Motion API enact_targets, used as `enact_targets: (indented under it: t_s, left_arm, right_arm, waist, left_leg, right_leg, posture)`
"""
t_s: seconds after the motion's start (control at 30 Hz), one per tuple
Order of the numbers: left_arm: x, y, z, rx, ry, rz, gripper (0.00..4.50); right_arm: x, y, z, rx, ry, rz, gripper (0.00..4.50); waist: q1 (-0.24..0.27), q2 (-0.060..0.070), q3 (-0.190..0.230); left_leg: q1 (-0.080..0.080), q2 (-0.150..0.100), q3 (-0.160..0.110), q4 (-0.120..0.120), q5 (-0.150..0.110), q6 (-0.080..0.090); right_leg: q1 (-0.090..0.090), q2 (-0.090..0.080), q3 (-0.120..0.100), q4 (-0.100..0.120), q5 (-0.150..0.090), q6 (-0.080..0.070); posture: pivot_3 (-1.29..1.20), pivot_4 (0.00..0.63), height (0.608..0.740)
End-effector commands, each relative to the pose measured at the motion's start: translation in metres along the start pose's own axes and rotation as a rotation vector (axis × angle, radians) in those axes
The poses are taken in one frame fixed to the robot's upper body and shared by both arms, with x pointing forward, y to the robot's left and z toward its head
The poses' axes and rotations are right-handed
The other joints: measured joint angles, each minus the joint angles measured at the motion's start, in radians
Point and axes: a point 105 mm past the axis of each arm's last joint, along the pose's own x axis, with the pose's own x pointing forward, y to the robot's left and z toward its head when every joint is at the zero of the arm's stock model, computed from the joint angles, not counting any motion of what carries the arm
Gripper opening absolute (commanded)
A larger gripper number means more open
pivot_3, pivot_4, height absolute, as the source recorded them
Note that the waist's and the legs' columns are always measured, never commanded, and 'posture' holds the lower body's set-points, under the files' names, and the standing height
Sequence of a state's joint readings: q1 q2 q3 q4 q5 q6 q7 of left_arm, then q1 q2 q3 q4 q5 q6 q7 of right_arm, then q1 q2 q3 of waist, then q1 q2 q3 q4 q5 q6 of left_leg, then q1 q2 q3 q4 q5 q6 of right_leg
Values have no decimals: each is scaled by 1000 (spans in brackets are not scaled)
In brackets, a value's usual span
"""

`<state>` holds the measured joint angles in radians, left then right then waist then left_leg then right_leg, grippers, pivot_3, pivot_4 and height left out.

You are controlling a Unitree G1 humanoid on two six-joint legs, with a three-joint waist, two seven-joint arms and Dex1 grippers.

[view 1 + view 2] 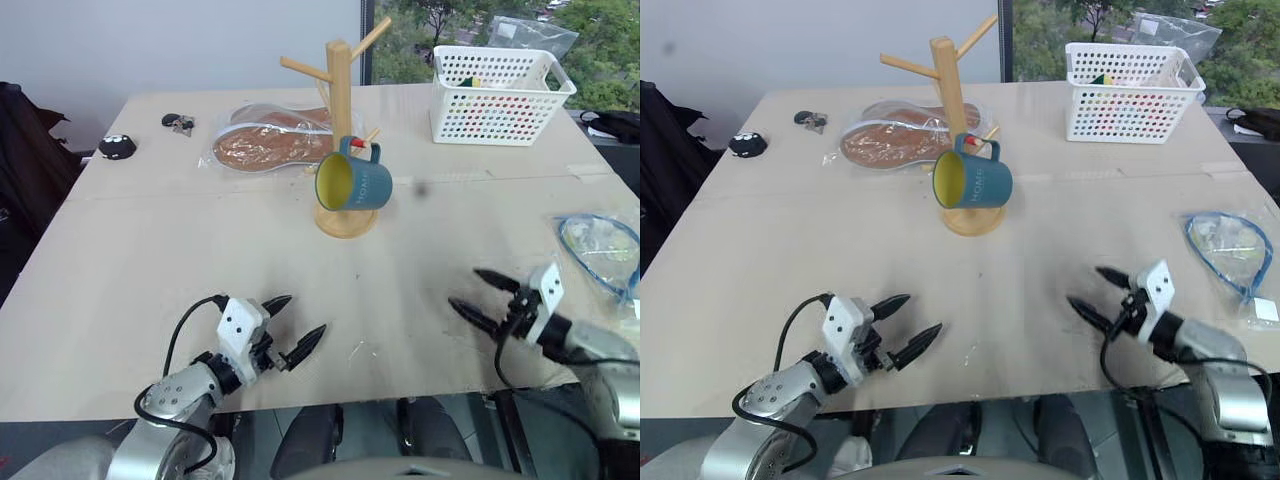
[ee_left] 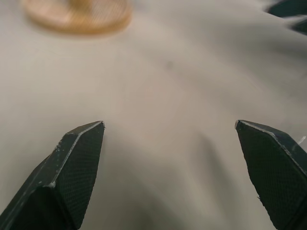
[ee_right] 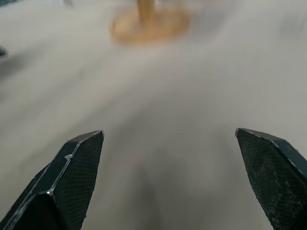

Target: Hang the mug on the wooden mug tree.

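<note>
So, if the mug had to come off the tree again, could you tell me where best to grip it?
Probably across the body of the mug, coming from the near right with the right gripper. The mug hangs by its handle on a low peg of the wooden mug tree, mouth facing near-left, so the handle is taken and the side wall is free.

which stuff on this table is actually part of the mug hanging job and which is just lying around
Part of the job:
- mug, hanging by its handle on a peg
- wooden mug tree
- left gripper and right gripper, both open, empty

Just lying about:
- white basket
- bagged brown item
- blue-edged clear bag
- small black objects
</note>
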<state>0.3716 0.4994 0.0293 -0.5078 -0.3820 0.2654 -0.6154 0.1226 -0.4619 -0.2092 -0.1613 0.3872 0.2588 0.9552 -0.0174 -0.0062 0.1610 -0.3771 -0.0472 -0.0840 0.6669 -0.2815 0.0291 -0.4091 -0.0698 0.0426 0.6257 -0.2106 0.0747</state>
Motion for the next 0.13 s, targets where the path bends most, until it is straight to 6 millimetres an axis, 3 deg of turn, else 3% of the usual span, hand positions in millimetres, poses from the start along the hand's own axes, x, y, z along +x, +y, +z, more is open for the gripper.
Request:
enact_targets:
  t_s: [0.03, 0.13]
  left_arm:
    - [-2, -6, 11, 21, -28, 1, 4500]
    - [-4, -6, 8, 36, -12, 12, 4500]
  right_arm:
    - [-5, 0, 7, -67, -64, 9, 4457]
    - [-7, -2, 5, -74, -77, -8, 4457]
  waist:
    - [0, -1, -1]
    - [3, -1, -1]
  left_leg:
    - [0, 0, 0, 0, 0, 0]
    - [0, 0, 0, 0, 0, 0]
  right_leg:
    - [0, 0, 0, 0, 0, 0]
    - [0, 0, 0, 0, 2, 3]
  posture:
    - [0, 150, 740]
    - [0, 150, 740]
